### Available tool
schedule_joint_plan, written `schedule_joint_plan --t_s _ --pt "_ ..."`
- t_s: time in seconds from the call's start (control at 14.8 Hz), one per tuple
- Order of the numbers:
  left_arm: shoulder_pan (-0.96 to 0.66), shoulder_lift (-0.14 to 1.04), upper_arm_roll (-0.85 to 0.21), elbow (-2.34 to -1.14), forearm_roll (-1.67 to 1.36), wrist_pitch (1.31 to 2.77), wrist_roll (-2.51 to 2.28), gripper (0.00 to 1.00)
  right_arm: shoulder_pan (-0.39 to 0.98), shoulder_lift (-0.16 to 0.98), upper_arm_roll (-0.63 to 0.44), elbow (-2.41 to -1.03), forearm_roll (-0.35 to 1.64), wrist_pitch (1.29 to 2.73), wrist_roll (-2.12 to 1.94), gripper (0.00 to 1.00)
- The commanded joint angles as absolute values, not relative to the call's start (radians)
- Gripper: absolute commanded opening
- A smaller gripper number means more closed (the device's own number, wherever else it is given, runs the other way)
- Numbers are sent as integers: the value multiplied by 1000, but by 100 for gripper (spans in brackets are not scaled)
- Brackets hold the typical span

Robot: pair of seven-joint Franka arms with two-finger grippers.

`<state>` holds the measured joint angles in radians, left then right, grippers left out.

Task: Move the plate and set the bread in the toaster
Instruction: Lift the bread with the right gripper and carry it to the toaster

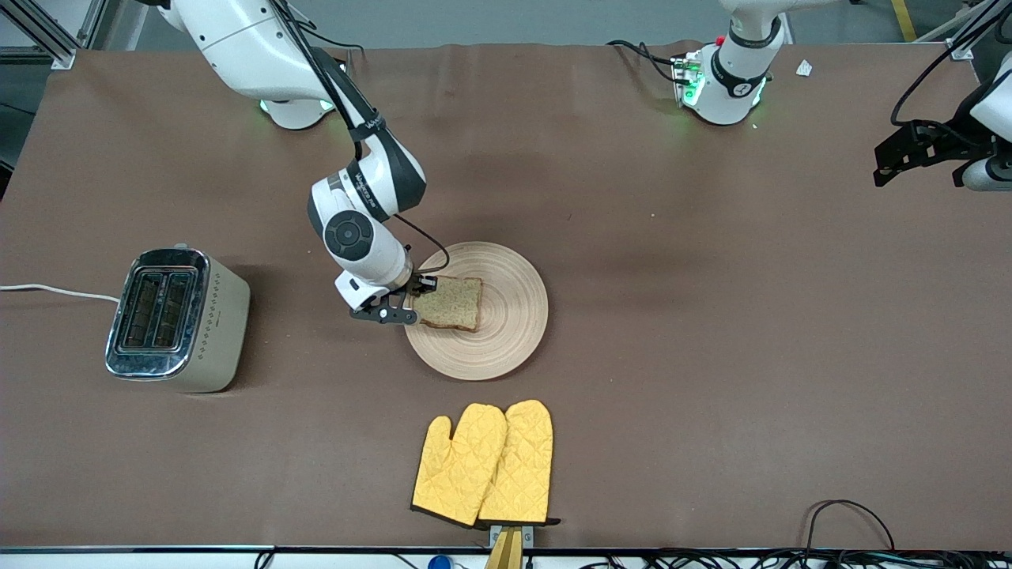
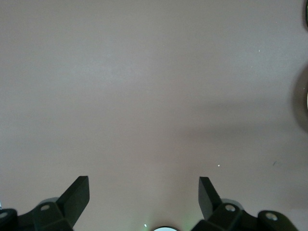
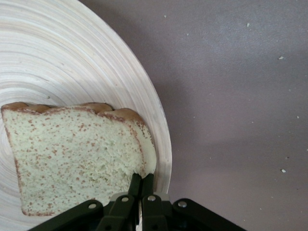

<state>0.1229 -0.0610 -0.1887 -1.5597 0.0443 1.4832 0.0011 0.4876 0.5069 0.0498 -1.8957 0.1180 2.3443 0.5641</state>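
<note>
Front view: right pincer pinching the bread, which lies flat on the plate mid-desk. Toaster toward the right arm's end, slots up; no legible label. Yellow mitts nearer the camera.
Left wrist view: left pincer spread over bare desk, waiting.
Right wrist view: fingers pressed on the bread's edge.

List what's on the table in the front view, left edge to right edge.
Toaster → right end effector shut on the bread → plate, with the yellow oven mitts nearer the camera → left end effector, open, waiting over the table at the left arm's end.
</note>
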Motion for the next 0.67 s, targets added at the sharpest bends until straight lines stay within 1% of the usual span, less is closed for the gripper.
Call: schedule_joint_plan --t_s 0.0,0.13,0.27,0.47,0.61 --pt "124 -55 -186 -1545 51 1480 9 100 482 499 41 -1862 118 2310 572 0" --pt "124 -46 -186 -1543 51 1483 9 100 480 497 35 -1774 114 2208 569 0" --pt "124 -45 -186 -1543 51 1483 9 100 485 495 5 -1665 65 2069 568 0" --pt "126 -43 -186 -1539 51 1483 15 100 465 485 0 -1530 -67 1886 548 0" --pt "144 -43 -186 -1539 46 1483 17 100 457 480 2 -1471 -232 1754 482 0"
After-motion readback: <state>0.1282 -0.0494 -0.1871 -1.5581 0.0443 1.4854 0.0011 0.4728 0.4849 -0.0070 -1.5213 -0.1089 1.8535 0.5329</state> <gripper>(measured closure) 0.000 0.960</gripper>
